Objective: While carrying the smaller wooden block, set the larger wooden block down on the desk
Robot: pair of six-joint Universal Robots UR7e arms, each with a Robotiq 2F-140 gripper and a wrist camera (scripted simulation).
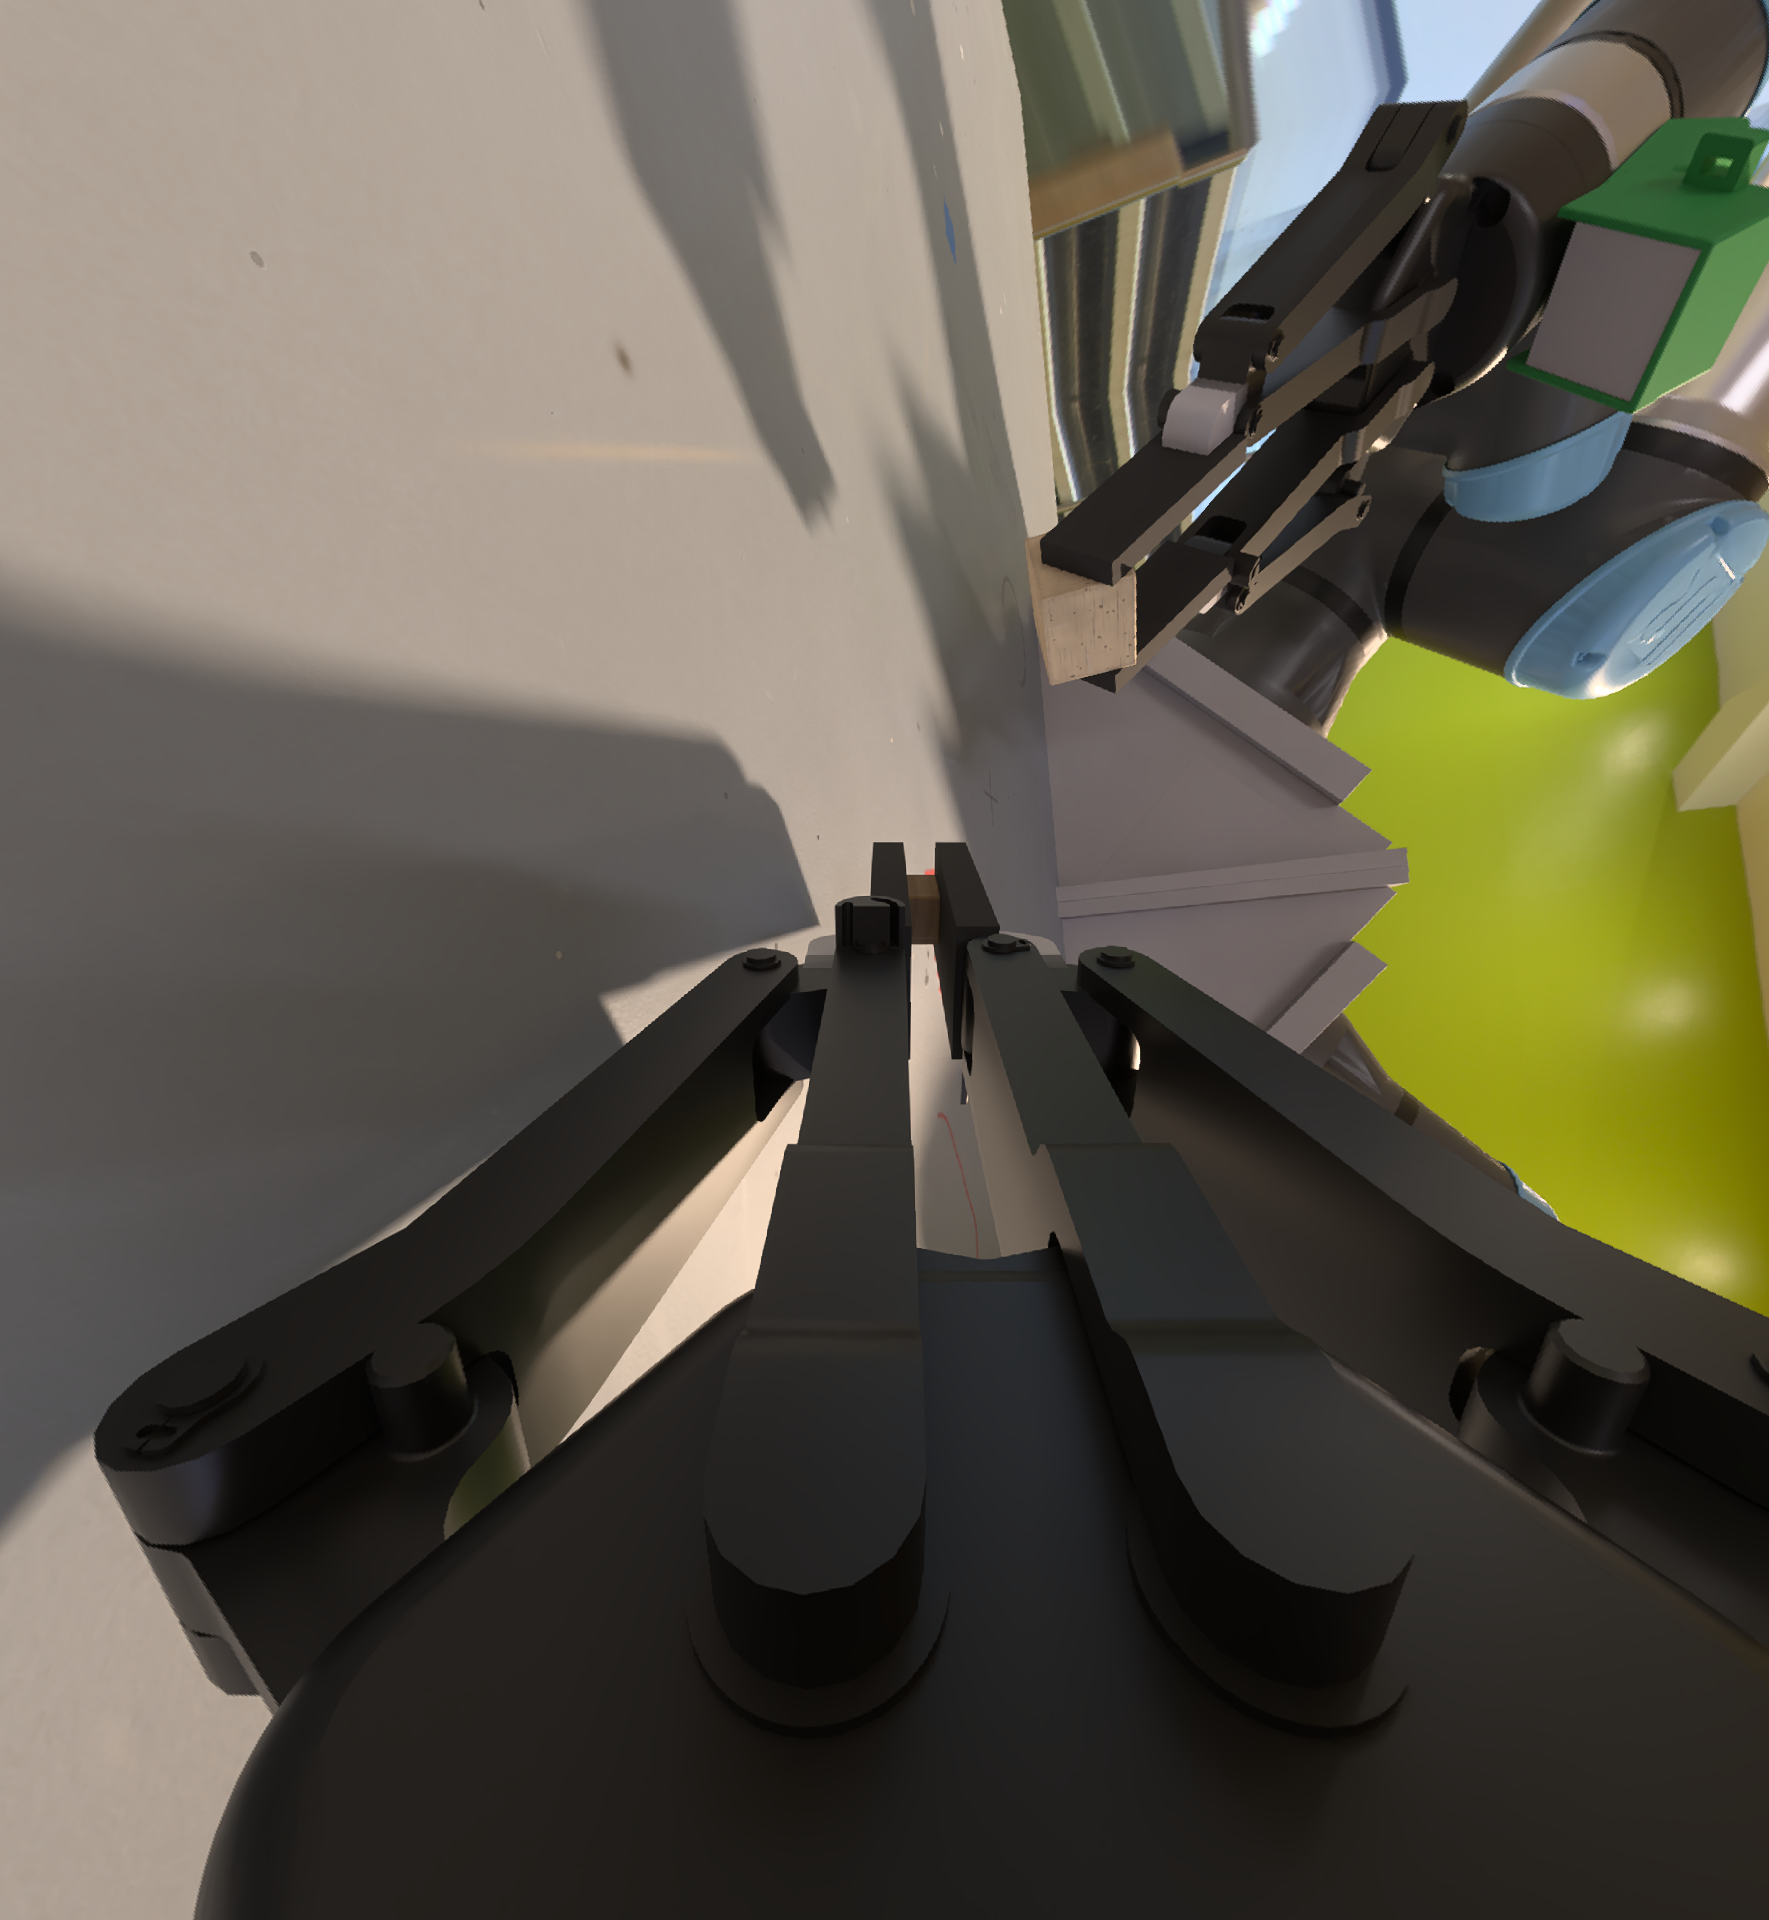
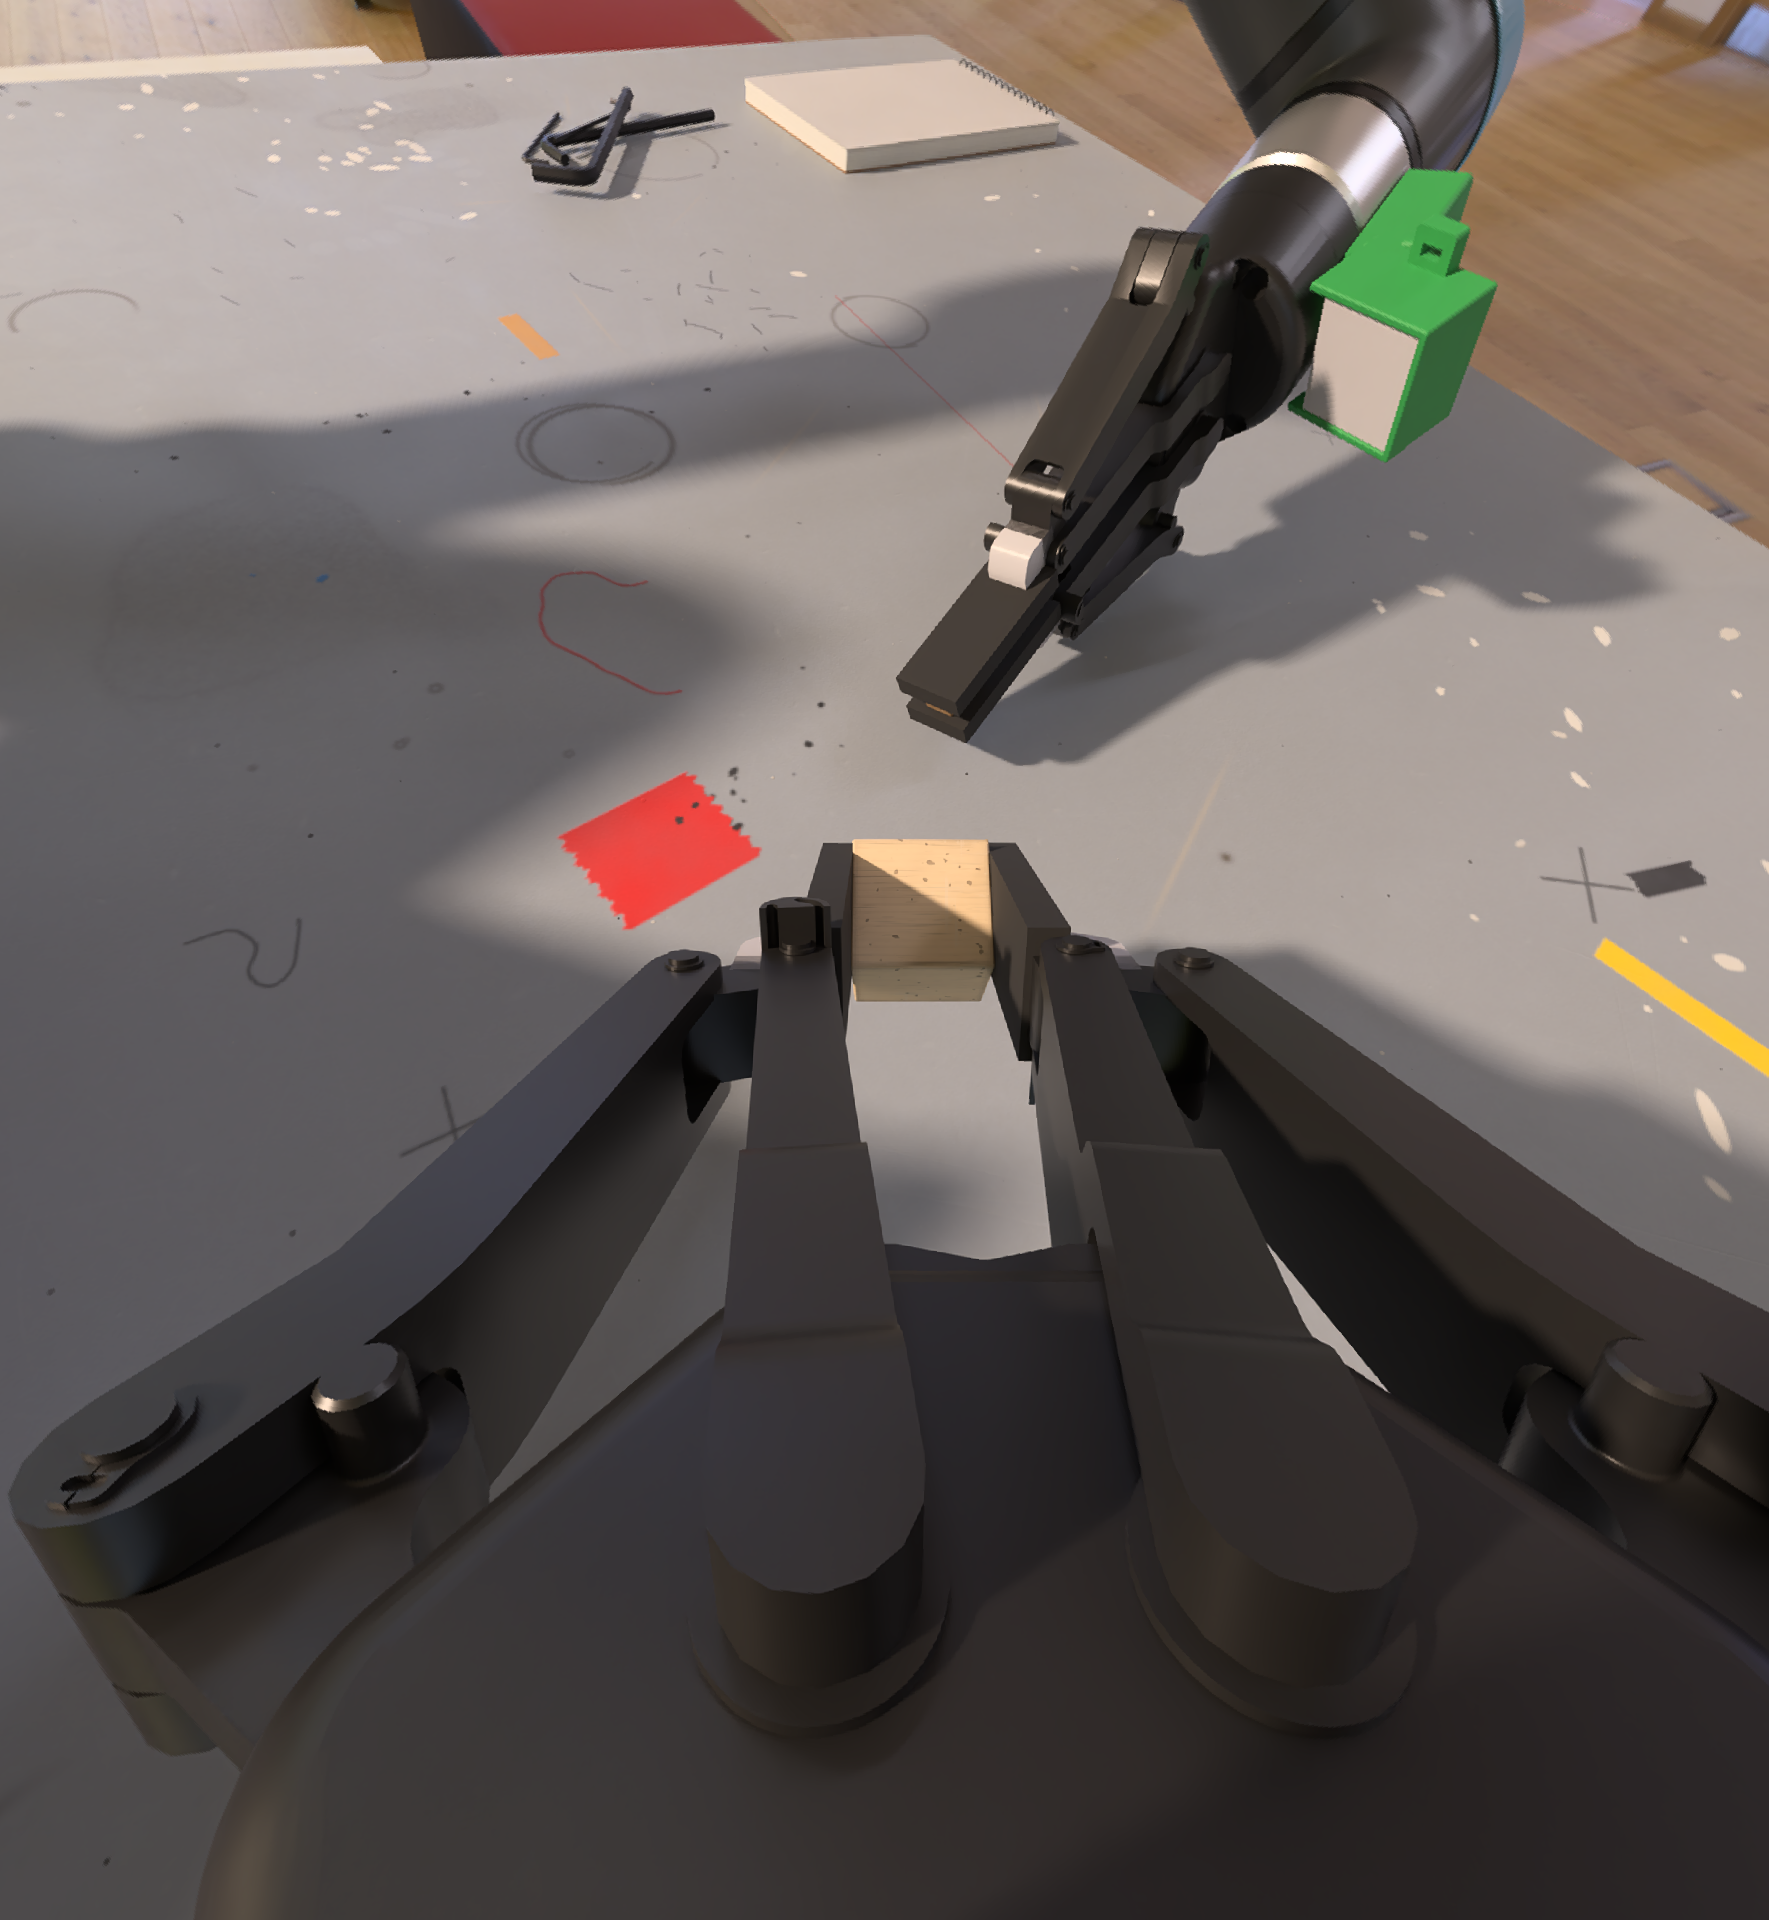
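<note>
Right gripper [image 2: 921, 914] fingers clamp the larger block [image 2: 919, 914] just right of the red patch [image 2: 660, 847] above the surface [image 2: 236, 623]; left gripper [image 1: 921, 899] fingers pinch the smaller block [image 1: 922, 906] beyond it.

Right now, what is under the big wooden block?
Gray desk shows below the larger wooden block, held in the right hand. The block hides the spot directly underneath; contact is unclear.

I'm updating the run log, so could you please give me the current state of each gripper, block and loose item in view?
left gripper: shut on smaller wooden block, held above the desk.
right gripper: shut on larger wooden block, not yet released.
notebook: closed, flat on the desk.
hex keys: lying loose, crossed.
</note>
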